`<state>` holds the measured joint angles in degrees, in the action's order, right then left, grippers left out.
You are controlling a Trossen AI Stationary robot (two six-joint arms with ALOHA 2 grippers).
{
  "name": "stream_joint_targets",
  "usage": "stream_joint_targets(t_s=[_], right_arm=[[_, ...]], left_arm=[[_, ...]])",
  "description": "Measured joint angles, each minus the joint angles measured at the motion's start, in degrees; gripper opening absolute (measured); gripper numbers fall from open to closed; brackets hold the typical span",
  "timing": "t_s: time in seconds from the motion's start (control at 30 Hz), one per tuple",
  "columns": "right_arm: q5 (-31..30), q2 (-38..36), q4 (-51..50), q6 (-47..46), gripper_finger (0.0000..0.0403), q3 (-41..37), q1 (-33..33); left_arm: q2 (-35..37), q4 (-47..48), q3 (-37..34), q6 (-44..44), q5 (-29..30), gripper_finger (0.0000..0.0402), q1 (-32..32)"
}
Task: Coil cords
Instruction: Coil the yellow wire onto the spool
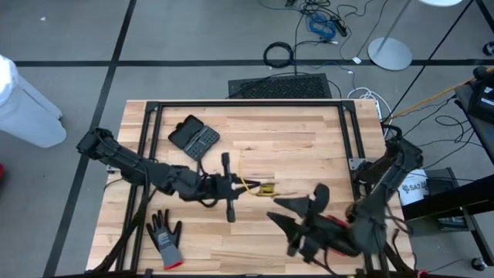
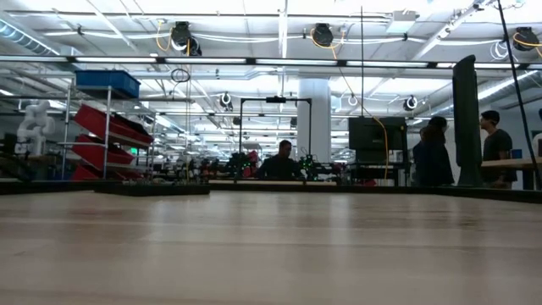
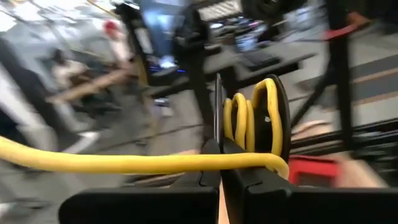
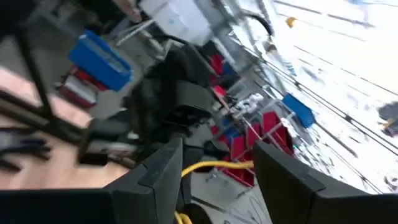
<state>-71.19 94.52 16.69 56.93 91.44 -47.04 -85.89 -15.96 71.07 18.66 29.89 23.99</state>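
Yellow thin cord (image 3: 249, 118) above mid-table, pinched in the left gripper (image 3: 222, 177) with its fingers clamped on it, right gripper (image 4: 214, 165) spread, empty, nearby, no legible writing, grey glove (image 1: 165, 239) on light wooden table (image 1: 309, 147)

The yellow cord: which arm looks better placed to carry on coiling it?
Probably the left. Its fingers are shut on the yellow cord, with loops already gathered just beyond them. The right arm's fingers are open, holding nothing; the cord shows beyond them, so it could help guide it.
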Motion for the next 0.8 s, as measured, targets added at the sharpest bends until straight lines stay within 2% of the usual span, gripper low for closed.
stream_joint_targets(t_s=[0.17,0.23,0.3,0.43,0.53,0.7,0.8], right_arm=[[1.12,-1.59,-17.20,-9.57,0.0183,1.89,-3.76],[5.32,-2.46,-22.37,-13.55,0.0183,1.92,-4.21],[11.23,-3.88,-27.01,-17.87,0.0183,1.92,-3.82],[23.30,-7.80,-34.87,-25.15,0.0183,1.94,0.70],[32.54,-10.97,-40.65,-30.26,0.0183,2.01,6.51],[48.32,-12.56,-47.95,-32.92,0.0183,2.03,15.62],[51.68,-11.10,-47.70,-30.33,0.0183,2.03,18.43]], left_arm=[[0.00,2.56,0.02,-12.14,-17.35,0.0001,-2.73],[0.00,4.07,0.02,-16.52,-24.68,0.0001,-3.73],[0.00,5.97,0.02,-19.40,-29.60,0.0001,-4.36],[-0.06,11.18,0.00,-21.27,-32.91,0.0001,-4.55],[-0.07,11.47,0.01,-20.96,-35.38,0.0001,-4.48],[-0.07,12.34,0.02,-18.75,-39.77,0.0001,-4.19],[-0.07,12.85,0.02,-16.74,-41.90,0.0001,-3.86]])
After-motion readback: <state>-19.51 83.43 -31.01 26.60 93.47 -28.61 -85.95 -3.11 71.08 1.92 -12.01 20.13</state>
